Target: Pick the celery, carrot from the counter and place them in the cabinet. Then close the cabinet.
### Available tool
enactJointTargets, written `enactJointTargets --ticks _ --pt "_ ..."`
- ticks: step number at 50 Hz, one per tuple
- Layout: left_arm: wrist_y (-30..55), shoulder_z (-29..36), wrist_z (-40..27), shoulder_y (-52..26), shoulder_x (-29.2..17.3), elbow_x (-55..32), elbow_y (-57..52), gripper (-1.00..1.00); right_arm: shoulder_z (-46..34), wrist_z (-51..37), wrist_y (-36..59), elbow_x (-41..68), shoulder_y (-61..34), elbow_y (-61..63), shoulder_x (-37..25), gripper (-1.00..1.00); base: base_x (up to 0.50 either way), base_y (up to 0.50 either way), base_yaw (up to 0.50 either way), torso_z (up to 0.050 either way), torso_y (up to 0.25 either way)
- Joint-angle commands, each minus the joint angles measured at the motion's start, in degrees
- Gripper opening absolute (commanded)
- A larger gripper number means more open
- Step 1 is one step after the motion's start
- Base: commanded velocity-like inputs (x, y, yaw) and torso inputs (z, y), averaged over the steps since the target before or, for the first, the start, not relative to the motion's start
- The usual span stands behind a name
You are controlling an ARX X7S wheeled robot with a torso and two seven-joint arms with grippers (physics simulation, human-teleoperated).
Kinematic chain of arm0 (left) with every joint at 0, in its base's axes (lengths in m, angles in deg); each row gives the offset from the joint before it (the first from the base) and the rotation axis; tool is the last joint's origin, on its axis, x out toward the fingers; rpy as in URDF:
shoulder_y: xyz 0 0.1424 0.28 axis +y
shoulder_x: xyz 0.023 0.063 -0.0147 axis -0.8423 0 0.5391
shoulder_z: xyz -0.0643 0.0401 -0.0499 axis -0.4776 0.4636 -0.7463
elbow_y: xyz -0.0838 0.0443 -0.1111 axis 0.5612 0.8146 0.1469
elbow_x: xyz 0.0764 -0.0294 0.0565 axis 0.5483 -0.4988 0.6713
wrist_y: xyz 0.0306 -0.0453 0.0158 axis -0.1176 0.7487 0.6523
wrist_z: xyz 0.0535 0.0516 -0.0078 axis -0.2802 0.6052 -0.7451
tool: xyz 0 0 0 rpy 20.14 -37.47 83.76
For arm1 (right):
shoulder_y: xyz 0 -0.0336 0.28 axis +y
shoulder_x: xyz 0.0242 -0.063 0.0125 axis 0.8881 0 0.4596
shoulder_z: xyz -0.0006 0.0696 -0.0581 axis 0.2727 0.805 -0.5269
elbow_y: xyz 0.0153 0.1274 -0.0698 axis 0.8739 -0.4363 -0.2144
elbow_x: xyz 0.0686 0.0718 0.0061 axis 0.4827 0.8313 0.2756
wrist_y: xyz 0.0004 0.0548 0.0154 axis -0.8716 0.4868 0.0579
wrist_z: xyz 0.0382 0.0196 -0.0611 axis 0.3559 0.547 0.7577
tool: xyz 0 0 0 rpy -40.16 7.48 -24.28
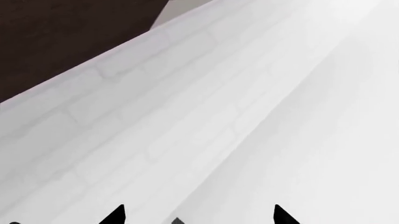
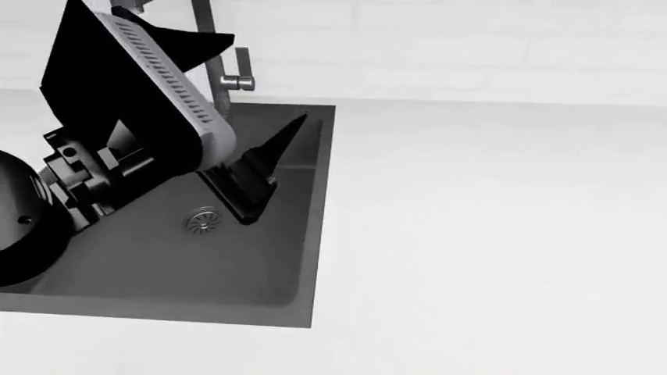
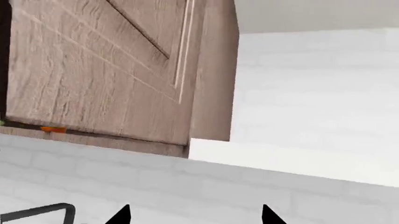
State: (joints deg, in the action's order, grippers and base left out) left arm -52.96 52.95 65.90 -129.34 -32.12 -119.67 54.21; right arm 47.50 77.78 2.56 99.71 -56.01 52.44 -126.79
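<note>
In the right wrist view a wooden cabinet (image 3: 212, 70) hangs on the white brick wall, its door (image 3: 93, 65) almost flush with the frame. A sliver of orange, the carrot (image 3: 52, 129), shows in the dark gap under the door's lower edge. A speck of green, likely the celery (image 3: 2, 122), sits at the frame edge. My right gripper (image 3: 194, 215) is open and empty, some way short of the cabinet. My left gripper (image 2: 273, 168) is open and empty, raised above the sink (image 2: 156, 258). The white counter (image 2: 501, 234) carries neither vegetable.
A faucet (image 2: 214, 55) rises behind the sink, partly hidden by my left arm. A dark grey bar (image 3: 37, 212) lies near the right gripper. The left wrist view holds the brick wall (image 1: 206, 116), a dark panel (image 1: 62, 37), the white counter and my gripper's fingertips.
</note>
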Motion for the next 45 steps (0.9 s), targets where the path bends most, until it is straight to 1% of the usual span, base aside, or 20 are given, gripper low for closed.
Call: enactJointTargets --ticks 1,6,13,21,25,31,45 --pt "-1.1 0.4 -0.3 1.8 -1.1 0.7 -0.6 1.0 -4.3 -7.7 -1.7 3.8 -14.9 -8.3 4.6 1.0 0.0 0.0 0.0 0.0 0.0" --pt "-1.1 0.4 -0.5 2.0 -1.3 0.9 -0.7 1.0 -3.0 -9.5 -3.5 5.9 -16.6 -10.7 6.7 1.0 0.0 0.0 0.0 0.0 0.0" --pt "-1.7 0.4 -0.6 2.8 -1.7 1.2 -0.5 1.0 2.1 -12.9 -7.3 9.8 -12.9 -12.0 8.5 1.0 0.0 0.0 0.0 0.0 0.0" --pt "-2.1 0.3 -0.7 3.4 -1.8 1.4 -0.3 1.0 4.3 -15.3 -9.6 10.4 -12.1 -12.5 9.3 1.0 0.0 0.0 0.0 0.0 0.0" --pt "-2.1 0.3 -0.8 3.4 -1.7 1.4 -0.3 1.0 1.8 -14.7 -9.5 9.6 -15.1 -13.8 11.2 1.0 0.0 0.0 0.0 0.0 0.0" --pt "-2.5 0.4 -0.5 4.0 -1.5 1.8 0.1 1.0 -3.3 -12.6 -8.6 7.9 -20.1 -16.3 15.7 1.0 0.0 0.0 0.0 0.0 0.0" --pt "-3.4 0.6 -0.1 5.2 -1.5 2.6 0.7 1.0 -13.1 -7.2 -6.9 0.6 -29.9 -23.2 24.4 1.0 0.0 0.0 0.0 0.0 0.0"
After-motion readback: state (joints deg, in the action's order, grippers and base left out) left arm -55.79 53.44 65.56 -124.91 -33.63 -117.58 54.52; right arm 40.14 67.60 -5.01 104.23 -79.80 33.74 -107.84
